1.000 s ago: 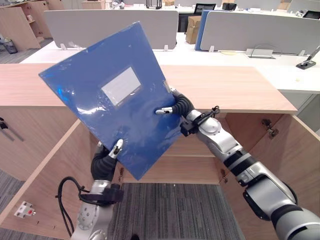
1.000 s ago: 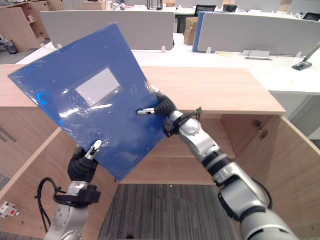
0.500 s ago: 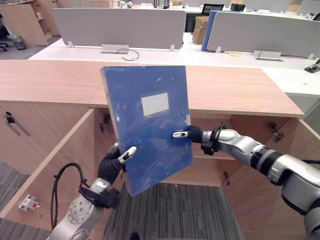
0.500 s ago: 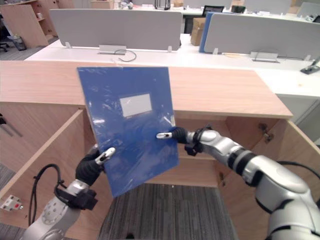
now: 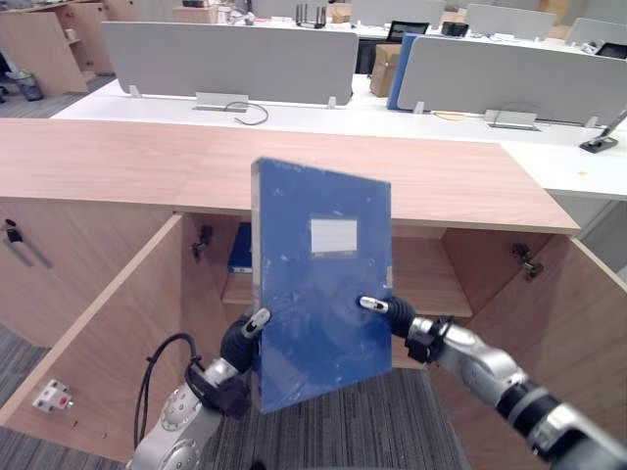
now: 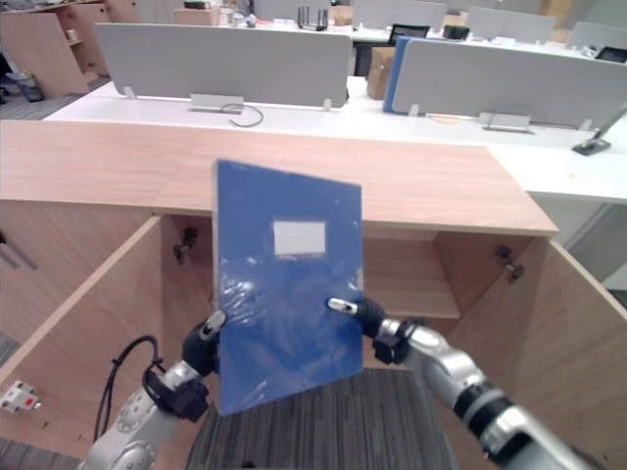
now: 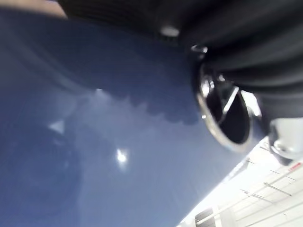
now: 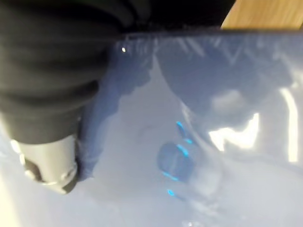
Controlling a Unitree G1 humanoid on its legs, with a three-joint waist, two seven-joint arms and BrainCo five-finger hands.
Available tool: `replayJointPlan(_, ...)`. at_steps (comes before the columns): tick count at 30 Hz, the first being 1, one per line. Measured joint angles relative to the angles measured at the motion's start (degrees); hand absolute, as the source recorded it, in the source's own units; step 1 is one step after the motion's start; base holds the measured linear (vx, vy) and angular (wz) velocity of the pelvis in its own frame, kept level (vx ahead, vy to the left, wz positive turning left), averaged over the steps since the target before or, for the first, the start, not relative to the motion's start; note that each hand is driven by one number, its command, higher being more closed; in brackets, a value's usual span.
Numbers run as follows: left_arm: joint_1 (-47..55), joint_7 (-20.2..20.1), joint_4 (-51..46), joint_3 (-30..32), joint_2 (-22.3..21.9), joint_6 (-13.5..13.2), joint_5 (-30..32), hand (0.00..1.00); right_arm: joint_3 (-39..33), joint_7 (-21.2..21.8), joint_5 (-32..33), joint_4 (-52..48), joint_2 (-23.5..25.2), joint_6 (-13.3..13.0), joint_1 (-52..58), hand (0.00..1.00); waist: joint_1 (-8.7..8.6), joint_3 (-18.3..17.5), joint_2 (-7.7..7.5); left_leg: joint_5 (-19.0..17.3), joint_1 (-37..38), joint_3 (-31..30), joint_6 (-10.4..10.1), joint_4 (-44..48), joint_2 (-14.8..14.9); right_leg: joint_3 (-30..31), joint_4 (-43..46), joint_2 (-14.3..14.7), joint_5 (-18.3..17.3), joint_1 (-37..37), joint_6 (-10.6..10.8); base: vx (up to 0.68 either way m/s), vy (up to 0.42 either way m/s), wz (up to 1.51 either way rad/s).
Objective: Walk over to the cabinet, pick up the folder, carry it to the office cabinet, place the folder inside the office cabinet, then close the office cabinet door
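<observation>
The blue folder [image 5: 323,294] with a white label [image 5: 333,236] stands upright in the air before the open office cabinet [image 5: 147,166]. My right hand [image 5: 392,315] is at its right edge, thumb pressed on the front face, shut on the folder. My left hand [image 5: 238,343] sits at the lower left edge, mostly behind the folder. Both wrist views show the folder's glossy blue surface [image 8: 199,142] from very close. Inside the cabinet a shelf [image 5: 431,284] shows to the folder's right.
Both cabinet doors stand wide open, the left door [image 5: 108,333] and the right door [image 5: 578,323]. Another blue folder [image 5: 240,250] lies on the shelf at the left. Desks with grey dividers [image 5: 225,54] stand behind. A small white fitting is fixed to the inner face of the left door.
The folder has swung from tilted and raised to upright and lower, in front of the cabinet opening. Both hands came down with it. The camera has shifted too.
</observation>
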Motion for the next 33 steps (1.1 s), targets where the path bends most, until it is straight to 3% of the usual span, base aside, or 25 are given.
replayJointPlan(1,0.3,-2.7,3.9,0.4,-1.6,1.3,0.1,0.00,-3.4,-0.5,-0.9,-0.4,2.1,0.2,3.9,1.00,-0.22,0.0,0.05,0.0,0.0,0.1,0.0,0.0,0.1,0.3,-0.1,0.1,0.0,-0.1,0.0,0.00,-0.009,-0.11)
replayJointPlan(4,0.9,-5.4,15.2,3.1,-5.8,5.2,-0.1,0.00,-9.9,-0.9,0.5,-0.4,6.8,0.2,10.4,1.00,-1.60,0.2,0.69,-0.1,0.0,0.2,-0.1,-0.1,0.2,0.7,0.0,0.2,0.0,-0.4,0.0,0.00,0.005,-0.12)
replayJointPlan(5,1.1,-4.9,29.2,7.6,-9.6,9.2,-0.1,0.00,-14.4,-0.8,4.3,-1.0,12.3,0.1,13.9,1.00,-3.35,0.0,1.09,-0.3,0.1,0.3,-0.3,-0.1,0.4,1.7,0.1,0.4,0.1,-1.0,-0.1,-0.01,0.016,-0.28)
replayJointPlan(9,2.4,-0.4,47.0,16.8,-14.6,11.7,2.6,0.00,-22.5,-1.6,9.8,-2.7,21.3,-2.0,20.4,1.00,-4.37,0.0,1.18,-1.0,0.5,1.4,-0.9,-0.1,0.8,3.7,0.1,0.7,0.1,-1.8,-0.2,0.00,0.018,-0.28)
replayJointPlan(13,2.0,4.3,60.8,24.9,-18.0,11.8,7.9,0.00,-23.0,-3.4,11.7,-2.6,24.9,-2.9,25.7,1.00,-4.69,-0.2,1.50,-1.5,1.1,1.9,-1.1,-0.1,0.8,4.1,-0.5,0.7,0.1,-1.4,-0.2,0.01,0.021,-0.08)
replayJointPlan(18,2.2,8.2,66.2,31.9,-19.9,11.6,13.7,0.00,-23.0,-4.6,13.2,3.6,27.9,-2.9,28.2,1.00,-4.70,0.0,1.80,-1.7,2.1,2.2,-1.3,-0.1,0.9,4.4,-0.9,0.8,0.1,-0.4,-0.1,0.00,0.010,-0.03)
replayJointPlan(22,3.3,9.6,67.9,37.0,-21.7,11.7,14.7,0.00,-22.4,-4.7,13.9,13.5,28.5,-2.4,28.1,1.00,-4.60,0.0,1.99,-2.4,3.3,3.3,-1.5,0.0,1.1,5.6,-1.1,0.9,0.2,0.3,-0.1,-0.01,0.026,-0.17)
replayJointPlan(31,2.9,10.3,68.4,39.3,-22.7,11.7,15.1,0.00,-21.7,-9.7,14.8,31.6,27.7,-1.1,22.3,1.00,-4.60,0.7,2.12,-2.7,5.2,4.0,-1.7,-0.2,1.3,6.1,-1.6,1.2,0.3,2.0,-0.1,-0.01,0.016,-0.04)
replayJointPlan(33,2.2,11.4,68.4,38.8,-22.7,11.7,14.9,0.00,-23.7,-12.5,15.5,37.6,27.9,-1.0,18.4,1.00,-4.20,1.0,2.29,-2.7,5.2,4.0,-1.7,-0.3,1.4,6.1,-2.0,1.3,0.4,2.2,-0.2,0.00,0.000,0.00)
